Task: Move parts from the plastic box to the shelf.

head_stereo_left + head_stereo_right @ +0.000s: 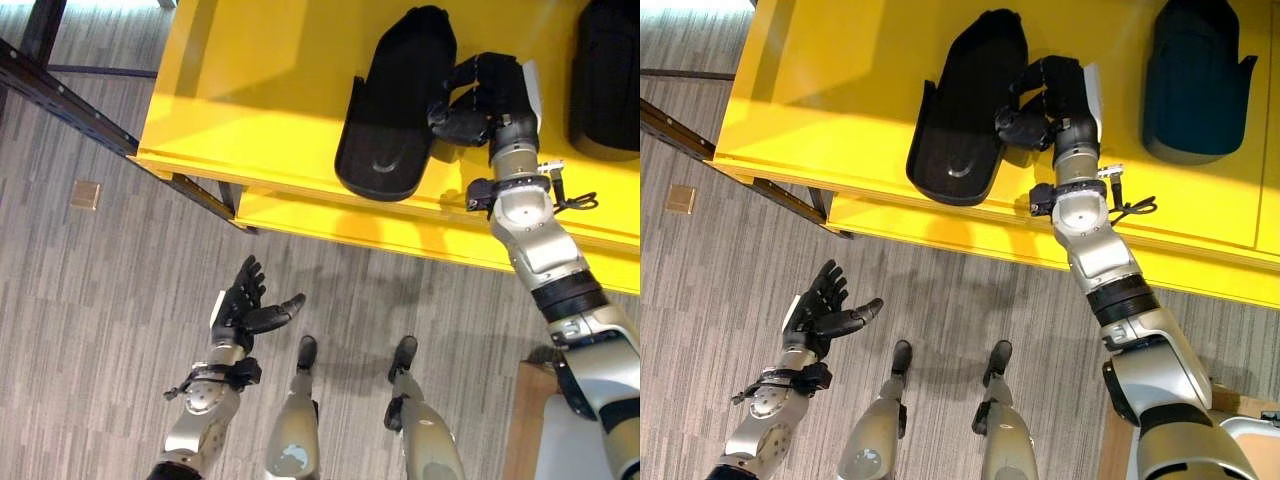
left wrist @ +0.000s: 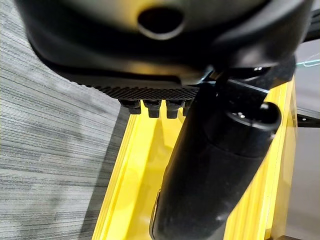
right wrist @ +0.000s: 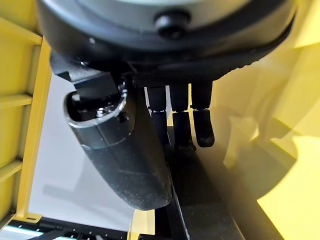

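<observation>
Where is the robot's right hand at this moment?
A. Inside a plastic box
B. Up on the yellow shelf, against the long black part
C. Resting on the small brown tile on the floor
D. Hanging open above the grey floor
B: the right hand reaches onto the yellow shelf with its fingers curled at the edge of the long black part.

We see two silver-grey arms built of rounded metal segments, the right one banded in black below the wrist. Each ends in a dark hand, left hand (image 1: 243, 305) and right hand (image 1: 1058, 95), with a white cover along one edge.
</observation>
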Robot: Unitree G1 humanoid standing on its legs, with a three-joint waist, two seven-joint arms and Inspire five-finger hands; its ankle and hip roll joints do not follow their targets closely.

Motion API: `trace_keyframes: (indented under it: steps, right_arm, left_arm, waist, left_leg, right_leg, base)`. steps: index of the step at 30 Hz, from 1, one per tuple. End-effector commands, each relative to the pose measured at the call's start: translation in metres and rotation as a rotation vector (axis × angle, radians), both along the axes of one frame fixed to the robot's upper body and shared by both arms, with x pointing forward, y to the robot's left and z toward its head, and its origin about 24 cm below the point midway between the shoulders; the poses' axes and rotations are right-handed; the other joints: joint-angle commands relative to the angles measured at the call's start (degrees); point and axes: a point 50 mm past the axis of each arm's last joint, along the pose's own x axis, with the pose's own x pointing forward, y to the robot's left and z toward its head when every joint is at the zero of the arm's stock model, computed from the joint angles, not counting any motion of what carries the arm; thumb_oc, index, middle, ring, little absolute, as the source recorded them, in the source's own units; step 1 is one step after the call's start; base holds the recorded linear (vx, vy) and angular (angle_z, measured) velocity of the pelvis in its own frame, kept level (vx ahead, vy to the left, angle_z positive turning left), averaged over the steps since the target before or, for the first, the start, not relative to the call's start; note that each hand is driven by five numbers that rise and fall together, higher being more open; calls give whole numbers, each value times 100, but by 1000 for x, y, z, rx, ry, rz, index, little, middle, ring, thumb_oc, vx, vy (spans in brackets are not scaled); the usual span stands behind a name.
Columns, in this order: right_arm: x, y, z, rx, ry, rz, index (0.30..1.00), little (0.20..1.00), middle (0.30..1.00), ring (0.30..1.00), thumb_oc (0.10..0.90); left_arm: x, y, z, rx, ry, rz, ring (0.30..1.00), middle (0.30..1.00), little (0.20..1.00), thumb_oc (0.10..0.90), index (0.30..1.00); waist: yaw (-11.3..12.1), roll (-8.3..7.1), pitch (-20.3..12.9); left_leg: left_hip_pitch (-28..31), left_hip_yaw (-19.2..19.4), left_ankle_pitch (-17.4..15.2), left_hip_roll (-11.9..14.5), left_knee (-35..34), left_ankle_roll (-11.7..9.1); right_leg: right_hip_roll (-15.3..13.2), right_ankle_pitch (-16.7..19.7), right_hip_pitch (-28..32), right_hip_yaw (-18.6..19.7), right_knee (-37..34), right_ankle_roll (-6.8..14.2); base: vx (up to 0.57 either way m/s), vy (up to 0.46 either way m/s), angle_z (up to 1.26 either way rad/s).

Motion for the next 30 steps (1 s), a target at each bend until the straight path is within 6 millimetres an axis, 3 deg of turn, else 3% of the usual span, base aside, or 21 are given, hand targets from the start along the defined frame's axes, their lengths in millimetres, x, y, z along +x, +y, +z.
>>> trace_keyframes:
  steps: [1, 19, 30]
  right_arm:
    - [-17, 19, 79, -15, -297, 80, 300, 300, 300, 300, 400]
    - [-15, 4, 128, -189, -342, -64, 300, 300, 300, 300, 400]
    - [-9, 9, 134, -230, -322, -79, 300, 300, 300, 300, 400]
  left_arm:
    - [-6, 4, 35, 21, -192, -15, 1000, 1000, 1000, 900, 1000]
    - [-4, 4, 40, 6, -221, -25, 1000, 1000, 1000, 900, 1000]
    - [-2, 2, 44, -1, -239, -36, 1000, 1000, 1000, 900, 1000]
  waist:
    - [-66, -276, -416]
    - [-99, -305, -359]
    - [-37, -253, -319]
  left_leg:
    - [333, 233, -112, 322, 35, 22]
    - [317, 277, -94, 324, -21, 12]
    - [198, 229, -21, 329, -48, -14]
  right_leg:
    - [-747, -357, -130, 506, 823, 588]
    - [-727, -341, -280, 589, 894, 611]
    - [-691, -316, -380, 569, 879, 612]
  base:
    - [4, 9, -3]
    - [0, 3, -2]
    - [0, 0, 0]
